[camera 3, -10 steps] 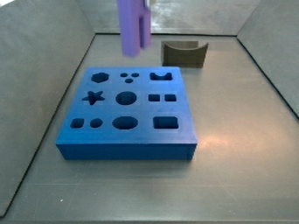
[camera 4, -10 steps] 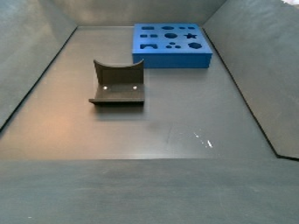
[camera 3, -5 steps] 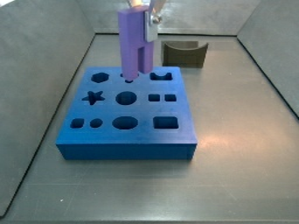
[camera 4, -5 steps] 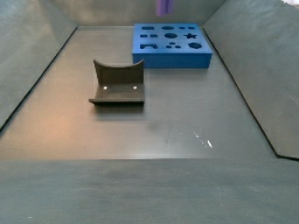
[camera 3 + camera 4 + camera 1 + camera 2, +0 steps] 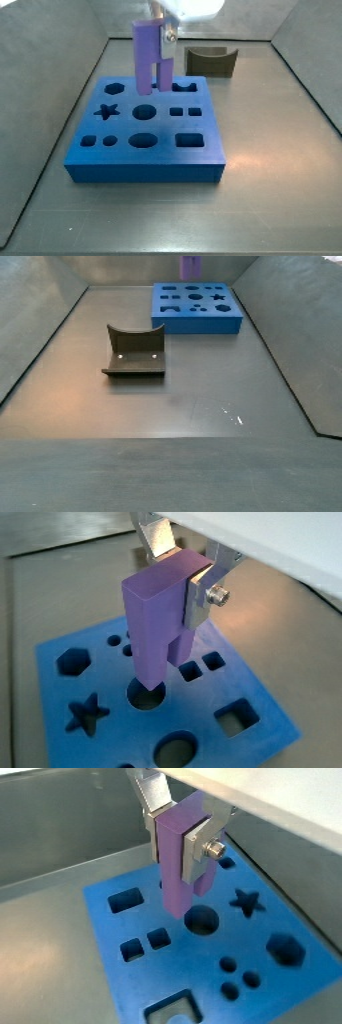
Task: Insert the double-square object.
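Note:
The double-square object (image 5: 148,57) is a tall purple peg, held upright between the fingers of my gripper (image 5: 163,22), which is shut on its upper end. Both wrist views show the peg (image 5: 159,624) (image 5: 178,860) clamped between the silver finger plates (image 5: 201,594) (image 5: 201,840). Its lower end hangs just above the top of the blue block with shaped holes (image 5: 144,152), close to a round hole (image 5: 144,696). In a side view only the peg's lower part (image 5: 191,265) shows, above the blue block (image 5: 201,320).
A dark grey curved block (image 5: 211,62) stands behind the blue block; it also shows in a side view (image 5: 134,352), apart from the blue block. Grey walls enclose the floor on all sides.
My gripper has come down with the purple peg, from high above the back of the blue block to just above its top face.

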You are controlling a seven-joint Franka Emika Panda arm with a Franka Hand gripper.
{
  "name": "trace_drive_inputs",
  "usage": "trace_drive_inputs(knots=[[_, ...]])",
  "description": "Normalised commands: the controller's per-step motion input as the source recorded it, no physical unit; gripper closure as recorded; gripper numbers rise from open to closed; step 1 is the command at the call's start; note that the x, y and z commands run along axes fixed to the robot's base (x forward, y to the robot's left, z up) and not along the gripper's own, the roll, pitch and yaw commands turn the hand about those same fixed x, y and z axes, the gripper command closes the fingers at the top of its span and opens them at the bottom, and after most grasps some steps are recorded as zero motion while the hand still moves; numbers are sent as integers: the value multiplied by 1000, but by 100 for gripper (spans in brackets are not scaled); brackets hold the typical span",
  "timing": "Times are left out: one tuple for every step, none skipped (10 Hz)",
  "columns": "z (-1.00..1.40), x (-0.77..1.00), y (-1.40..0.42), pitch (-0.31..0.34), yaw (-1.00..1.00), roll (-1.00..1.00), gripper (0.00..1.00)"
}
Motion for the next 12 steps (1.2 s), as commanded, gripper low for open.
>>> trace_drive_inputs(knots=[[-226, 97, 31, -6, -989, 63, 100], [-297, 60, 46, 0, -946, 114, 100], [-300, 157, 40, 0, -877, 120, 100], [-351, 566, 0, 0, -411, -61, 100], [-354, 700, 0, 0, -277, -13, 100], [-337, 726, 0, 26, -251, 0, 100], [-280, 643, 0, 47, -223, 0, 100], [-263, 574, 0, 53, -200, 0, 100], [-251, 637, 0, 44, -277, 0, 100], [-269, 606, 0, 43, -251, 0, 100], [-260, 286, -31, 0, -31, 61, 100], [-260, 0, 0, -10, 31, 81, 100]])
